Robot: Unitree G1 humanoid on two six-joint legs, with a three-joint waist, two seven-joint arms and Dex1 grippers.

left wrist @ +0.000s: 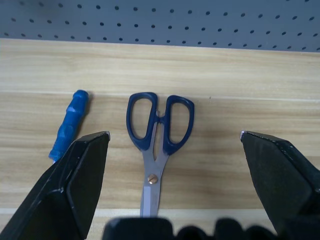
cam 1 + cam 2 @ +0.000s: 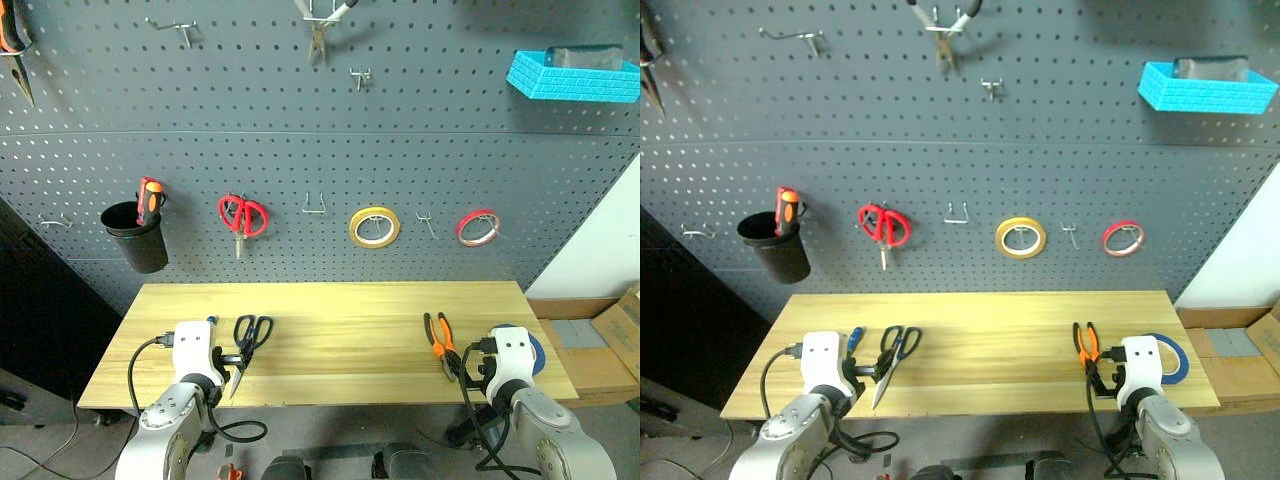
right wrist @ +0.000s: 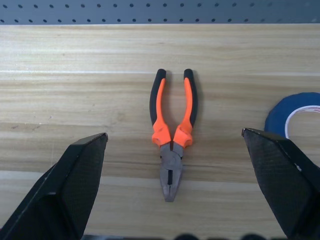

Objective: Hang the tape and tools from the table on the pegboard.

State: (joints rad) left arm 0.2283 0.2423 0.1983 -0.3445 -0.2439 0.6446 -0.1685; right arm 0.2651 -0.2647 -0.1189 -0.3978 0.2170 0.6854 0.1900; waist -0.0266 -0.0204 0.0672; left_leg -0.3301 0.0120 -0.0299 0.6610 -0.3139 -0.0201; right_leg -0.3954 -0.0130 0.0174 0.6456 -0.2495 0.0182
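Blue tape point(image 3: 295, 115) lies flat at the right end of the worktop point(image 2: 340, 320), just beside the right gripper point(image 3: 172, 145), whose fingers point(image 3: 70, 180) stand spread wide with nothing between them but open air. Ahead of them, the orange-and-black pliers point(image 3: 172, 130) rest on the planks, nose toward the robot, handles toward the pegboard point(image 2: 300, 150). Over on the left, the left gripper point(image 1: 175, 145) is just as wide open and empty, hovering at the near edge. Dark-handled scissors point(image 1: 157, 130) lie ahead of it, blades toward the robot, and the blue-handled screwdriver point(image 1: 70, 125) sits just beside them. Up on the pegboard hang red scissors point(image 2: 242, 216), a yellow roll point(image 2: 374, 227) and a red roll point(image 2: 478, 227).
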